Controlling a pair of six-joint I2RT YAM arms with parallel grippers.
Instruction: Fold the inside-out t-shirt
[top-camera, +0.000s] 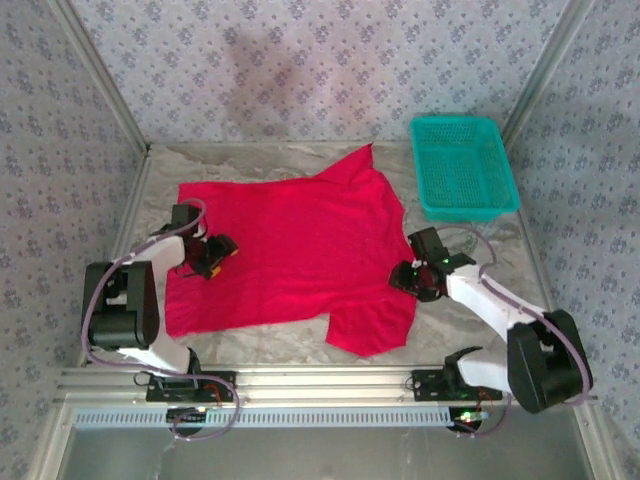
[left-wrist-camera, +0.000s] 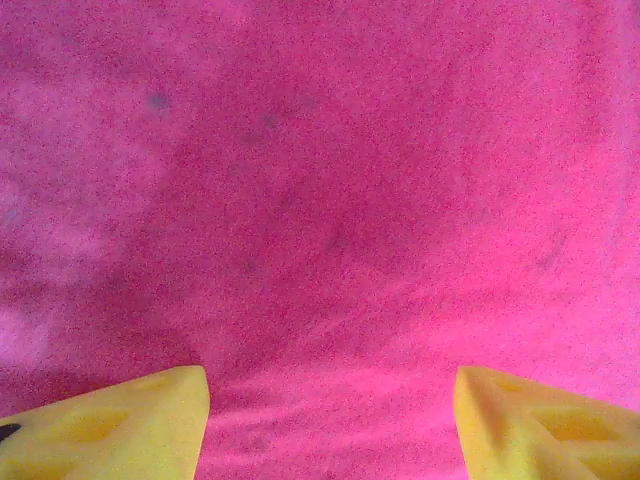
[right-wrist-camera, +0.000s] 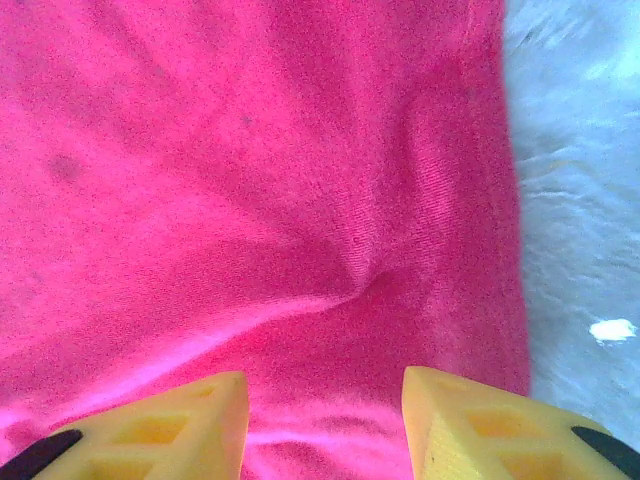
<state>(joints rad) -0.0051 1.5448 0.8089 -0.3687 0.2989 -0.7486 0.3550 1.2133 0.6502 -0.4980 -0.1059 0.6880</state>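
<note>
T-shirt, red, spread on table: your left tool stands wide, empty; right tool sits half-closed astride a pucker, grip you cannot tell.

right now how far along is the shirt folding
Done: the t-shirt lies spread out on the table, no fold yet. In hand: the left tool hangs open over its left side; the right tool straddles a pucker by the right edge. Left: every fold.

Walls on three sides, pale floral-print covering, metal posts at the back corners. Table top is grey, marbled, with an aluminium rail along the near edge. Light is soft and even.
</note>
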